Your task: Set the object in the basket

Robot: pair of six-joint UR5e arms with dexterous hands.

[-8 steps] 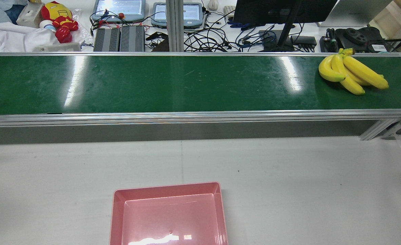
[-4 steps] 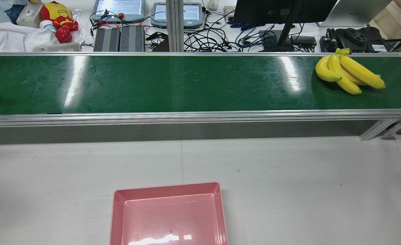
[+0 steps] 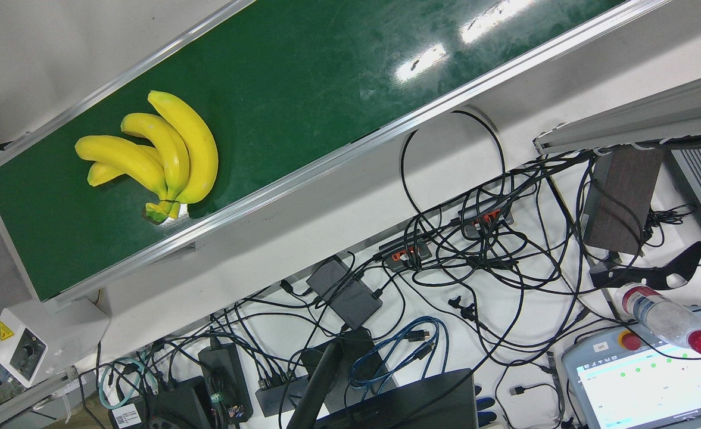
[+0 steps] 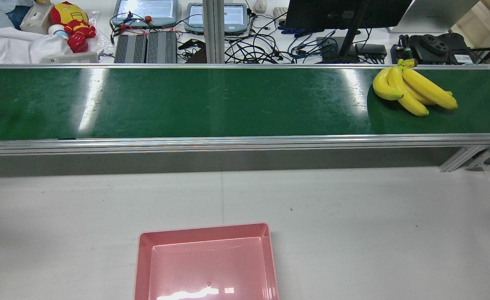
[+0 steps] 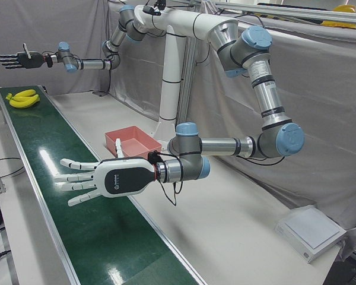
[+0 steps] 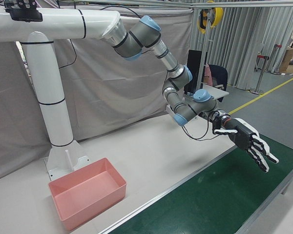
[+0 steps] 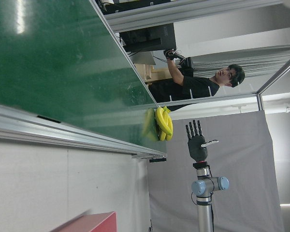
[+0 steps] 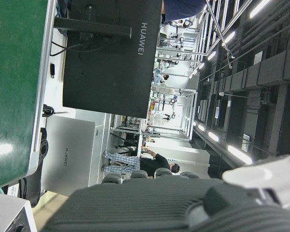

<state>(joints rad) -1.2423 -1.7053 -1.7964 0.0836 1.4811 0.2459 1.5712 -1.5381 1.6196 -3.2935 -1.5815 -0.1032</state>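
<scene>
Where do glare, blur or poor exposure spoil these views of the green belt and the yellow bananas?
Rear view: two white glare streaks cross the glossy green conveyor belt; the bunch of yellow bananas stays sharp. Front view: glare touches the stem end of the bunch. Left hand view: the bunch is smeared on one side, the pink plastic basket soft. Right hand view: a defocused grey mass fills the foreground.
</scene>
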